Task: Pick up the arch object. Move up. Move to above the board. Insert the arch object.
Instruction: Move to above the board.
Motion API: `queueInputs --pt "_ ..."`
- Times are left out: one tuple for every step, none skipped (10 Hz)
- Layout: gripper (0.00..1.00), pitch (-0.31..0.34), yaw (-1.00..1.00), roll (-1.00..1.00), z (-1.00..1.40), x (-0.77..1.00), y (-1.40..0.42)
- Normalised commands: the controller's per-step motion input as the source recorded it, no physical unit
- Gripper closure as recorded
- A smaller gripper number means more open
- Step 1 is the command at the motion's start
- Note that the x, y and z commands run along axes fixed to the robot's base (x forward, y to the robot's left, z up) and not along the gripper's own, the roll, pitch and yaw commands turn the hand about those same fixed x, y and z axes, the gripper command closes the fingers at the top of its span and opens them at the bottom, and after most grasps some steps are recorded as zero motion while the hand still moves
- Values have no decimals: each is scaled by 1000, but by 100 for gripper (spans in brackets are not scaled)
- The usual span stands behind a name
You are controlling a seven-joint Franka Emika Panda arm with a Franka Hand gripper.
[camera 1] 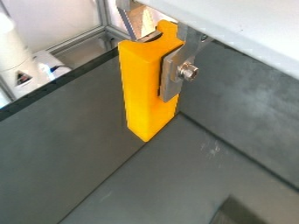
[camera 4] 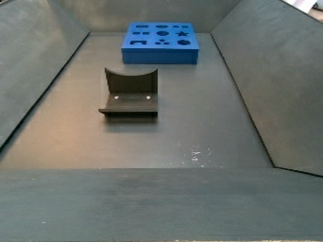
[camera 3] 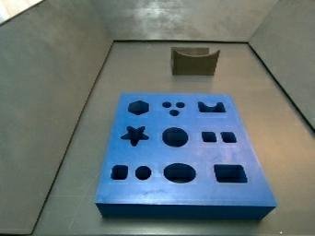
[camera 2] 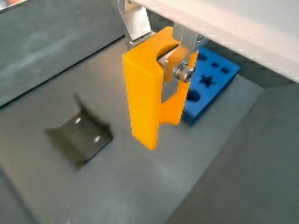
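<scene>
- Dark grey floor (camera 4: pixel 164 142) is lying bare beneath the gripper (camera 2: pixel 173 63).
- Silver fingers (camera 1: pixel 172 74) are clamping the arch object (camera 1: pixel 146 87) upright, clear of the floor, seemingly for carrying.
- Beyond it, the board (camera 2: pixel 211 83) is waiting, apart.
- Neither side view is showing the gripper.

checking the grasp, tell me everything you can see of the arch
The arch is a bright orange-yellow block of smooth, plastic-looking material, tall and narrow, with a notch at its upper end. It hangs upright, clear of the dark floor, clamped between the silver fingers of the tool, which alone touches it. In a wrist view the board lies beyond it. Neither side view shows it.
</scene>
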Motion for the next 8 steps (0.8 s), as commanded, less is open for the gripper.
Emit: queueInputs --pt "100 128 7 -5 72 298 -1000" --pt "100 132 9 -2 74 302 -1000" --pt "100 134 8 -10 80 314 -1000" --pt "100 129 5 -7 83 315 -1000" --pt "100 135 12 9 84 326 -1000" --pt "100 138 8 -13 90 342 -1000" --pt "100 138 6 4 97 356 -1000" --pt "100 136 11 2 102 376 -1000"
